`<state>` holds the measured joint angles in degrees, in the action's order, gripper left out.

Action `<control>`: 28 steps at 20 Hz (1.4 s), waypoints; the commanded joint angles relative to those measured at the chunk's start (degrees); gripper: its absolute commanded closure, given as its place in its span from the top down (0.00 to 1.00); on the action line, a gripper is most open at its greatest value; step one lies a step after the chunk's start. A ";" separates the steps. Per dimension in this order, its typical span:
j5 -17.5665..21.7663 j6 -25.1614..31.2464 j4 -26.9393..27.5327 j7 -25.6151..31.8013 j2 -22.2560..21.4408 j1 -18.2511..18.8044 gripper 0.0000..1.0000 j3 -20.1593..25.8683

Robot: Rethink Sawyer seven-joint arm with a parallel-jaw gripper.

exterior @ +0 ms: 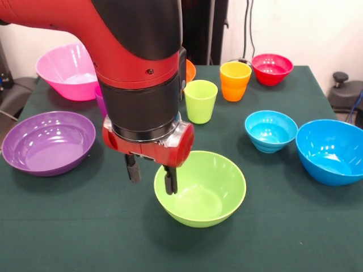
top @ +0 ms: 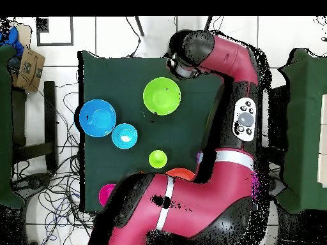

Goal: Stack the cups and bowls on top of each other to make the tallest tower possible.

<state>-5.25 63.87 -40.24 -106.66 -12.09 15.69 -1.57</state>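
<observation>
My gripper [exterior: 152, 175] is open and well above the table, its two black fingers higher than the left rim of the lime green bowl [exterior: 207, 192]. In the overhead view the arm's head hides the gripper beside that bowl [top: 161, 96]. The lime green cup [exterior: 200, 101] and the orange cup [exterior: 235, 80] stand upright behind the bowl. A purple cup [exterior: 100, 103] peeks out from behind the arm. All the cups and bowls stand apart, none stacked.
The shallow purple bowl [exterior: 48, 141] lies at the left and the big pink bowl [exterior: 68, 71] at the back left. The small light blue bowl [exterior: 270, 130] and big blue bowl [exterior: 333, 151] are at the right. The red bowl [exterior: 272, 69] is at the back right, and an orange bowl [exterior: 190, 71] sits behind the arm.
</observation>
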 commanded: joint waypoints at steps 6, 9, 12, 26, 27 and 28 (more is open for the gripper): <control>5.19 1.16 -8.79 20.07 -0.84 0.05 1.00 8.76; 5.85 0.61 -9.28 21.05 -0.57 0.14 1.00 9.42; 6.55 -1.35 -11.14 22.23 -0.83 0.76 1.00 10.37; 11.02 -5.47 -15.99 24.73 -2.06 5.19 1.00 13.41; 11.14 -5.38 -16.57 24.91 -2.60 5.54 1.00 13.63; 11.40 -5.24 -17.00 25.13 -3.05 5.89 1.00 13.73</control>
<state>1.35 63.10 -48.97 -101.40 -12.40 19.50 5.81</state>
